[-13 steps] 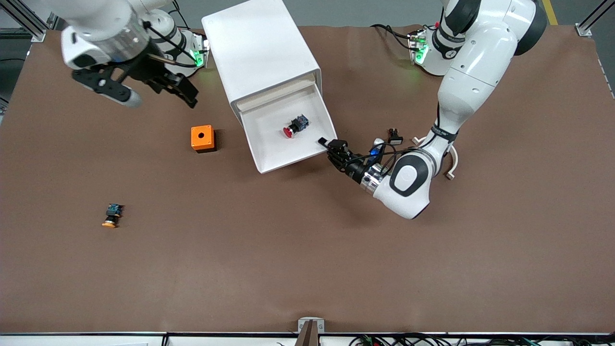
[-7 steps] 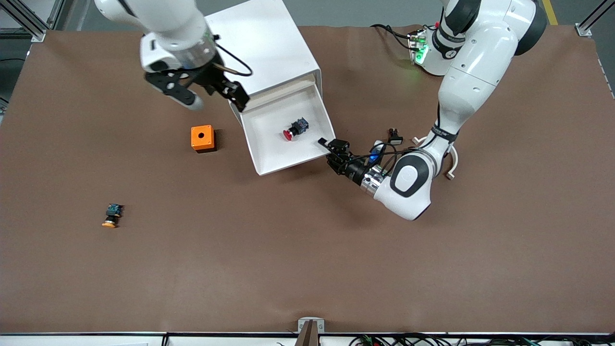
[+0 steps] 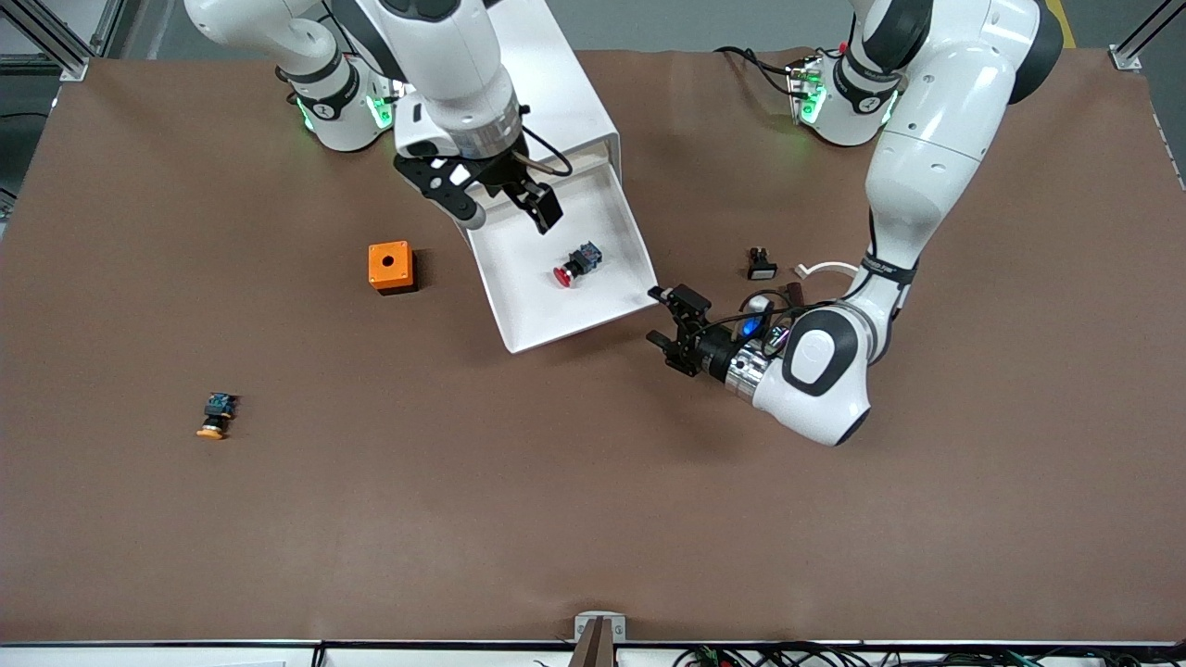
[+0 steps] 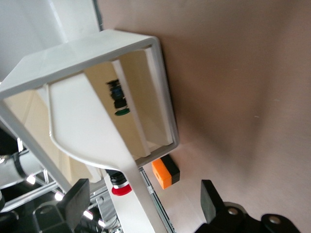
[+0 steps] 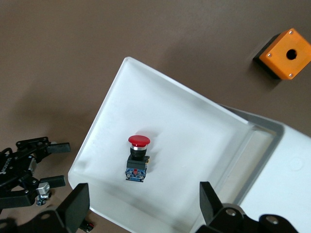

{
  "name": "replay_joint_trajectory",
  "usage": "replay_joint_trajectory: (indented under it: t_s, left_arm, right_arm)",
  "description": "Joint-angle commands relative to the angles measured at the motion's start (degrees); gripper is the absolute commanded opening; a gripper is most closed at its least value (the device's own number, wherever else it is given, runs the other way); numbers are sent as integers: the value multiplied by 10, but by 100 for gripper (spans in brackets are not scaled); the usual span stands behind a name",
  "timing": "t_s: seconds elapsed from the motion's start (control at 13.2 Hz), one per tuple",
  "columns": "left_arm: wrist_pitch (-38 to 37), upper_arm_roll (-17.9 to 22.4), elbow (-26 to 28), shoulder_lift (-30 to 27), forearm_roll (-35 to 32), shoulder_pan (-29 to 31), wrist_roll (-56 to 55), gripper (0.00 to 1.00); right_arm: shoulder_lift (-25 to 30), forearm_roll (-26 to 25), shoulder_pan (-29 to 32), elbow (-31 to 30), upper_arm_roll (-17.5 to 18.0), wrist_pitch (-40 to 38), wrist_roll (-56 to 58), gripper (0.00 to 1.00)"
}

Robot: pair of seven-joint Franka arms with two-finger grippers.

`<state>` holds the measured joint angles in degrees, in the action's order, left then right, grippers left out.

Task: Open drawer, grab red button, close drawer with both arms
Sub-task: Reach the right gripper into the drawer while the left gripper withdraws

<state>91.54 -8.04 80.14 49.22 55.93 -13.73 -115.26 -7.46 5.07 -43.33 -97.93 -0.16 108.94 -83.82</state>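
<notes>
Front view: both pincers agape; glossy red mushroom-capped button in smooth white drawer.

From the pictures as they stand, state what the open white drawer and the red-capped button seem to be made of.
Shallow white tray drawer: apparently moulded plastic, matte, opaque; no light shows through its walls. Small red-capped push button: likely plastic, with a glossy mushroom cap over a black-and-blue body.

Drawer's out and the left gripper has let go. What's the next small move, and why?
Probably lower the right gripper straight onto the button. The drawer stands pulled out, the button lies loose on its floor, and the right gripper hangs open over it. The left gripper is open beside the drawer's front corner.
</notes>
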Motion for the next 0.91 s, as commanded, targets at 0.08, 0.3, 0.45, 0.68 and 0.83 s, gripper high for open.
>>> replay_joint_trajectory:
  t_s: [0.08, 0.3, 0.45, 0.68, 0.83]
  left_arm:
    - [9, 9, -39, -4, -44, -4, 103, 100]
    - [40, 33, -43, -17, -90, -14, 261, 100]
    - [57, 32, -43, -32, -149, -15, 373, 100]
    - [92, 33, -74, -38, -222, -19, 485, 100]
    - [123, 31, -80, -41, -263, -19, 539, 100]
  right_arm:
    - [-28, -1, -25, -11, -8, 32, -33, 100]
    - [-55, -14, -33, -6, -8, 33, -34, 100]
    - [-82, -19, -42, 4, -8, 33, -36, 100]
    - [-124, -28, -52, 28, -8, 44, -54, 100]
    - [-139, -28, -55, 29, -9, 62, -60, 100]
